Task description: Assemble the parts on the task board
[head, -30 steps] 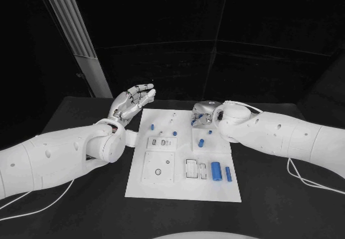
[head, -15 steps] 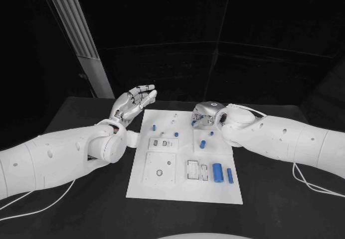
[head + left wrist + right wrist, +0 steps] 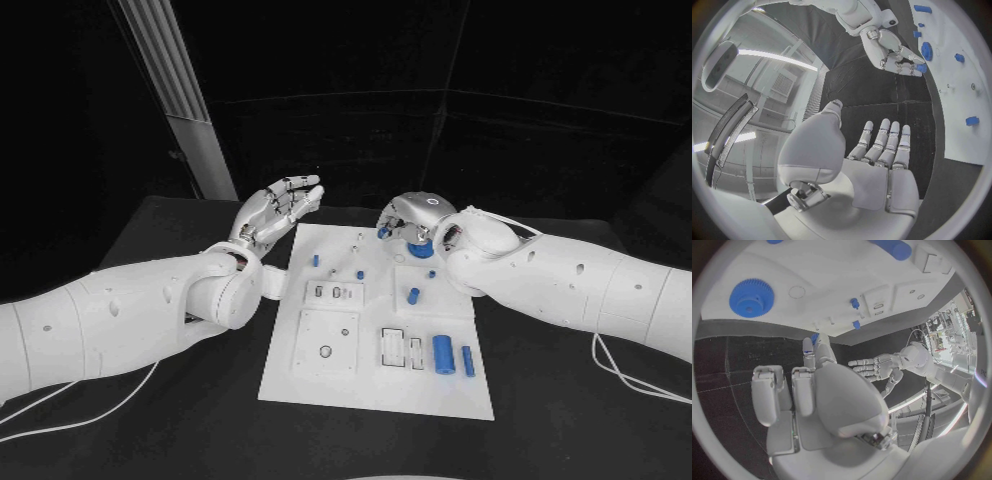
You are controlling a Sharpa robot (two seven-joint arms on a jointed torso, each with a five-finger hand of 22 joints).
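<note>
Two hands hover at the far end of the task board (image 3: 378, 385); the left hand (image 3: 278, 210) is spread flat beside its left edge, holding nothing; the right hand (image 3: 411, 222) pinches a small blue part (image 3: 921, 68) at its fingertips above the blue gear (image 3: 751, 295); more blue parts (image 3: 446, 354) lie nearer.

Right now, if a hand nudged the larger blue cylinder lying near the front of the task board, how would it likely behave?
The larger blue cylinder lies on its side on the flat task board, so it would probably roll. It looks rigid and smooth, possibly slippery.
</note>
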